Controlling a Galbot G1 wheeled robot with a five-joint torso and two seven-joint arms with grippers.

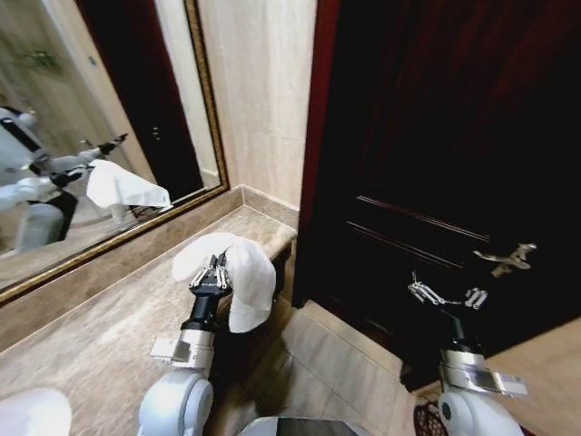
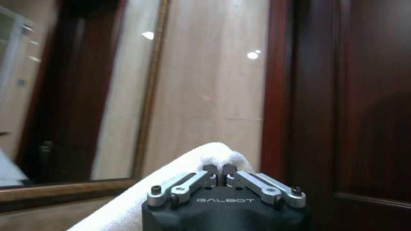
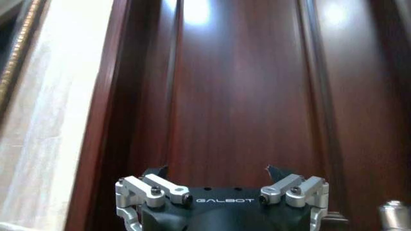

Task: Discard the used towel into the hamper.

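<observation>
Towel [image 1: 238,272] — white, bunched, draped over the left gripper [image 1: 216,264] and hanging down on its right side, lifted above the counter [image 1: 100,336] near the counter's far right corner, just past its front edge. Left gripper fingers pinched together on the cloth; in the left wrist view the fingertips [image 2: 219,169] meet with no gap and the towel [image 2: 167,183] folds up over and behind them. Left arm comes up from the bottom of the head view, over the counter's front edge.

Right gripper [image 1: 445,294] is out in front of the dark wood door [image 1: 454,136], well apart from the towel, below and left of the door handle [image 1: 508,258]. Fingers spread wide, nothing between them — right wrist view shows the gripper [image 3: 218,172] with both tips far apart against the door panel [image 3: 244,86].

Hamper [image 1: 428,420] — only a sliver of dark reddish open weave at the bottom edge of the head view, on the floor [image 1: 336,363] just beside the right arm's base, well apart from the towel. Cannot tell what is inside.

Mirror [image 1: 82,136] runs along the counter's back edge, gold frame; it reflects the arm and the towel. Beige stone wall [image 1: 259,91] between mirror and door. A white rounded thing [image 1: 32,413] sits at the counter's near left corner, cut off by the edge.
</observation>
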